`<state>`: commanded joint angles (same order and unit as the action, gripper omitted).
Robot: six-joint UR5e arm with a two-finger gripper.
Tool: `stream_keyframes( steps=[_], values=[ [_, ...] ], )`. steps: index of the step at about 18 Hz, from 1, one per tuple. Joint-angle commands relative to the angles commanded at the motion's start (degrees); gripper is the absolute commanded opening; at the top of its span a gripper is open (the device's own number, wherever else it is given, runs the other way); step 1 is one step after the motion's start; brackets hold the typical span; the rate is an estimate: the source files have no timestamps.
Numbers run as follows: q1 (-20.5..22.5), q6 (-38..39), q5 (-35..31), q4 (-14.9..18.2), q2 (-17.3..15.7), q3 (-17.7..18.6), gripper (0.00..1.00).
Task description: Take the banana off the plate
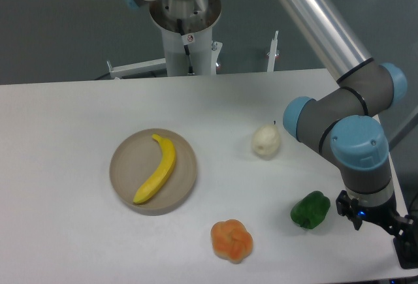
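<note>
Camera view from the fixed position gives you a white surface with 1 beige plate left of centre. Your banana lies flat on that plate, running diagonally from its stem end at about 12 o'clock to its blunt end at about 7 o'clock on the dish, with its whole length inside the rim. From the plate, you have a pale pear at roughly 2 o'clock, well apart, an orange lobed fruit at about 5 o'clock near the front edge, and a green pepper at about 4 o'clock, farther out. The arm reaches in from the upper middle and bends down at the right side, well away from the plate. Its end effector sits at the lower right corner, just beside the pepper's right side, mostly cut off by the frame edge, so you cannot tell how its jaws stand. Nothing touches the banana.
</note>
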<state>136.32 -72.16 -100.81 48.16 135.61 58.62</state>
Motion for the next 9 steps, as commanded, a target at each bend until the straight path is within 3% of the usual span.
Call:
stream_keyframes(
  steps=[9],
  values=[
    [-0.3,1.1,0.8,0.1,-0.8,1.5,1.0]
  ],
)
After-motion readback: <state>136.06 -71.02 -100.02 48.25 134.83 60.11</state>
